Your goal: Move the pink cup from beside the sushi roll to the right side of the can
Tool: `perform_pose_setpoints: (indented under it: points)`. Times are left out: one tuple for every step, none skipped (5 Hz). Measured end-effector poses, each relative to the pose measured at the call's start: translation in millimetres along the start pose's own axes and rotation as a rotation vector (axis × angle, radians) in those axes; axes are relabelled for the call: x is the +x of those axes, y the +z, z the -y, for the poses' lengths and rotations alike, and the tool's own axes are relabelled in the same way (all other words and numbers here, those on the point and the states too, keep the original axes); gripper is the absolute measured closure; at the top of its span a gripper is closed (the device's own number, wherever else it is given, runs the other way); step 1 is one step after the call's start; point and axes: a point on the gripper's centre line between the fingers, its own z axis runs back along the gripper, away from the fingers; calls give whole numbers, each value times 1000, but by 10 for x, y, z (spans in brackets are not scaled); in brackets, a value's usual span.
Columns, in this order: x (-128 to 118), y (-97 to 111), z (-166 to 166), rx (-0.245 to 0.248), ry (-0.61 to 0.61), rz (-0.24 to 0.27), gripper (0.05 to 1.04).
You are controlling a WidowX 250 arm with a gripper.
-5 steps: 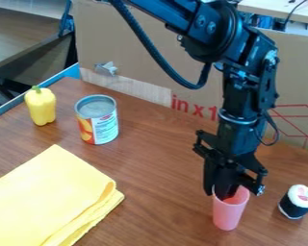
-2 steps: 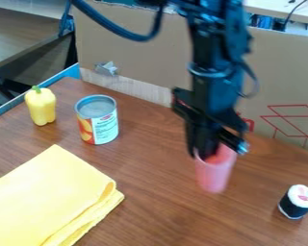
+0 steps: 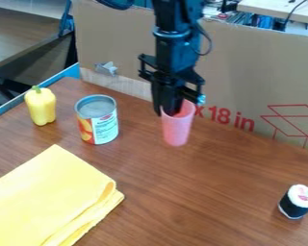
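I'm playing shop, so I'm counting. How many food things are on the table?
3: the yellow pepper at the far left, the can just right of it, and the sushi roll near the right edge. More could hide in the pink cup.

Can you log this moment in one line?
gripper: holding pink cup by rim | can: between cup and yellow pepper | yellow cloth: folded | black-and-white roll: standing apart

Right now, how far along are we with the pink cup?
Gripping looks done: the gripper has its jaws astride the wall of the pink cup. In hand: the cup, mouth up, near the can. Release seems left; whether its base touches the table, I cannot tell.
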Motion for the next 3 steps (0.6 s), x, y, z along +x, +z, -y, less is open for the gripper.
perform_pose_setpoints:
  points:
    - [85, -49, -216, 1, 13, -37, 978]
    - [85, -205, -410, -5, 32, -88, 977]
    - [97, -353, -538, -16, 44, -121, 977]
